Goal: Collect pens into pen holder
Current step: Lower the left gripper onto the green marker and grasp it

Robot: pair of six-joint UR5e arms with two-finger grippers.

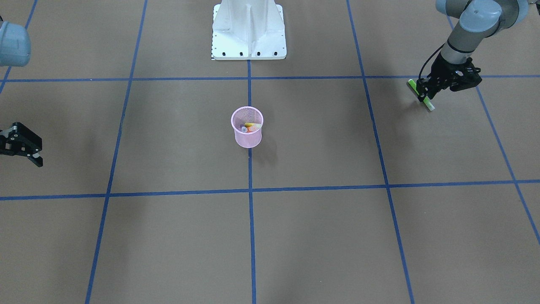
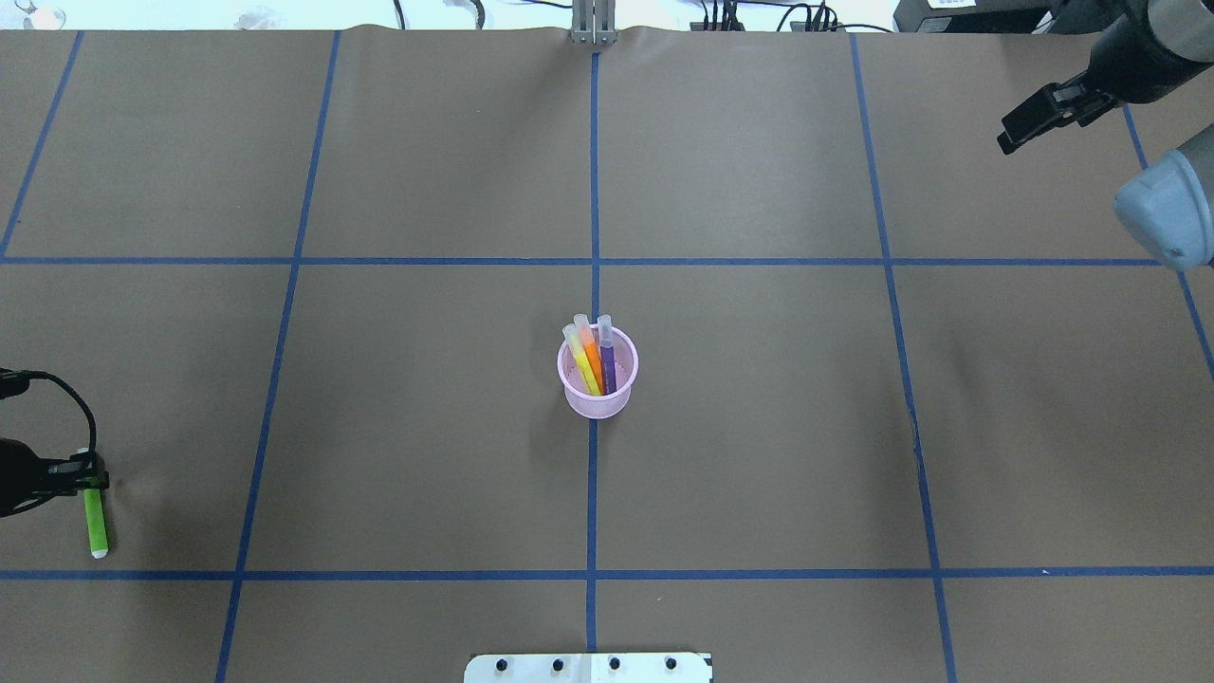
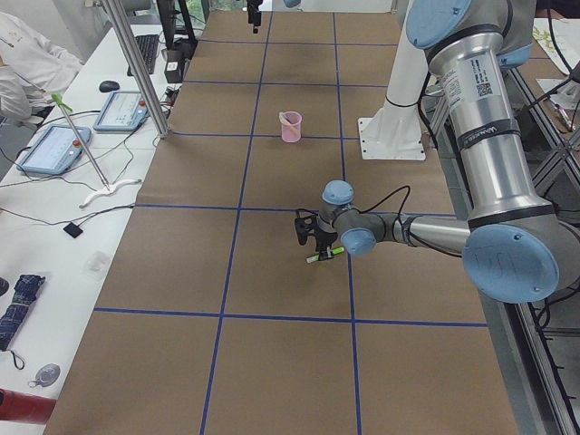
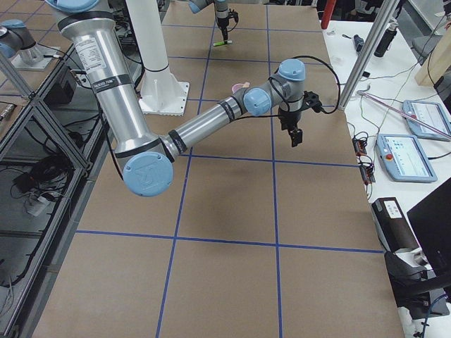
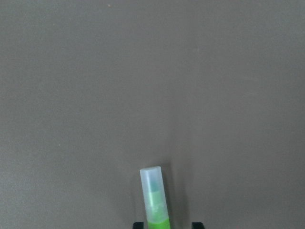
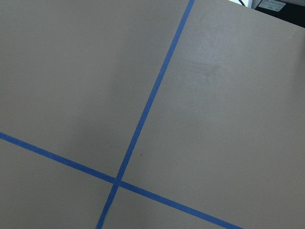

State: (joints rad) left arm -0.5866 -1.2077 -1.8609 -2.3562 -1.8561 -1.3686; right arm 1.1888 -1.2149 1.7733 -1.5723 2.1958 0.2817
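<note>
Straddling the slim green pen (image 2: 95,520) with partly open fingers, my left gripper (image 2: 83,471) is half cut off at the overhead view's edge, at the left side of the brown table (image 2: 759,427). I cannot tell whether the pen touches the table. Its long axis runs towards the robot.

Pens: four. The yellow pen (image 2: 580,365), orange pen (image 2: 593,359) and purple pen (image 2: 608,365) lean caps-up in the one pink wire-mesh pen holder (image 2: 597,406) at centre, their lower ends hidden.

The right gripper (image 1: 40,155) is well apart from these, fingers spread.

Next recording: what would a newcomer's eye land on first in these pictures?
A small pink wire-mesh cup stands at the centre of the brown table, holding a yellow pen, an orange pen and a purple pen. Far off on the robot's left, the left claw straddles a green pen with a pale cap; it is not clamped yet.
</note>
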